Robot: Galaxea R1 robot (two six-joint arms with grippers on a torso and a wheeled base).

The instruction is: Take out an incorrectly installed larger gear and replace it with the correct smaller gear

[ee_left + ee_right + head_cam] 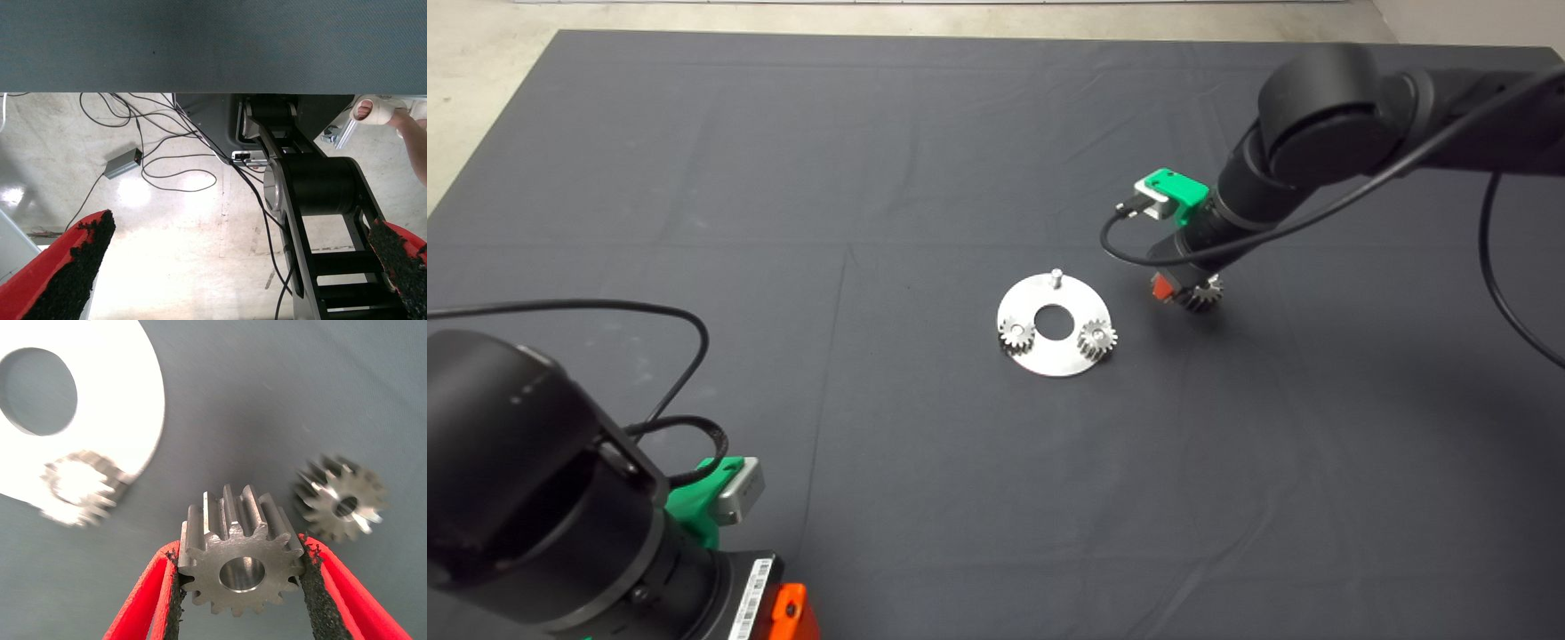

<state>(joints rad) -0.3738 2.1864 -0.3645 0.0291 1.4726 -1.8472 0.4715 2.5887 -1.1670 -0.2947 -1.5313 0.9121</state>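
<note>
My right gripper (240, 550) is shut on the smaller gear (235, 568), a fine-toothed steel gear with a centre bore, held just above the mat. Close beside it, the larger gear (340, 499) with splayed coarse teeth lies flat on the mat. In the head view this gripper (1183, 295) hovers right of the round steel plate (1049, 360). A toothed gear (1207, 292) shows at its right side; I cannot tell which one. The plate carries two small gears (1016, 335) (1096, 339) and a bare pin (1056, 276). My left gripper (783, 613) is parked at the lower left, open.
The plate has a round centre hole (1056, 321). The left wrist view looks past the mat's edge (200, 92) at the floor, with cables, a small grey box (123, 162), the robot's base and part of a person (390, 113).
</note>
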